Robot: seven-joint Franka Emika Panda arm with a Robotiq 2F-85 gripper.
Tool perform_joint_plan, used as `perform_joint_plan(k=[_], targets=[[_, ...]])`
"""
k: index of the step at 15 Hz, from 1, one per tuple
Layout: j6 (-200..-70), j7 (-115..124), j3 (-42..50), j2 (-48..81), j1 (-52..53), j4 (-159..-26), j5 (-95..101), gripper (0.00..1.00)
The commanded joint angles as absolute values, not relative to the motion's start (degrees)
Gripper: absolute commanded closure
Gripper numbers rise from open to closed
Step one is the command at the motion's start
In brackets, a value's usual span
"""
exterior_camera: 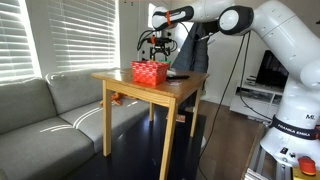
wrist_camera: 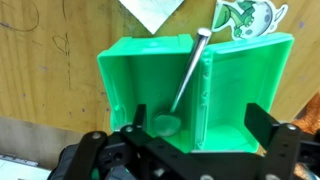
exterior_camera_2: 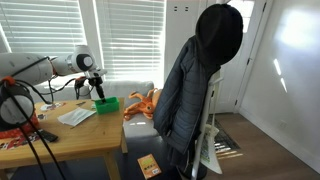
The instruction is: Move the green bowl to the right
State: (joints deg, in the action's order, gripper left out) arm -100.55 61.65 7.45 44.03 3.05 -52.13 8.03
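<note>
Wrist view: the gripper (wrist_camera: pixel 197 125) body hides the near wall of the green bowl (wrist_camera: pixel 195 85), the bottom edge cuts off the gripper's linkage, and the top edge crops the white paper (wrist_camera: pixel 155 12) and the sticker (wrist_camera: pixel 248 14). In an exterior view the green bowl (exterior_camera_2: pixel 106 104) is too small to show its contents, and the jaws above it cannot be resolved. In an exterior view the red basket (exterior_camera: pixel 150 73) screens the table top behind it.

Red basket (exterior_camera: pixel 149 72) (rectangular) on table (exterior_camera: pixel 120 79)
</note>
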Motion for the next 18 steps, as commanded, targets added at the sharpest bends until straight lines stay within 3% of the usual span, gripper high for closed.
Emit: perform_joint_plan(k=[1,4,5,18], targets=[[-98.72,55.89,4.48,37.34,3.69,-56.98,6.02,0.00],[-99.64,55.85,4.65,36.76,3.96,-58.26,6.53,0.00],[-100.56,61.64,7.45,44.34,3.05,-52.25,8.03,0.00],[-99.79,57.26,5.20,40.49,4.02,-53.49,7.76,0.00]])
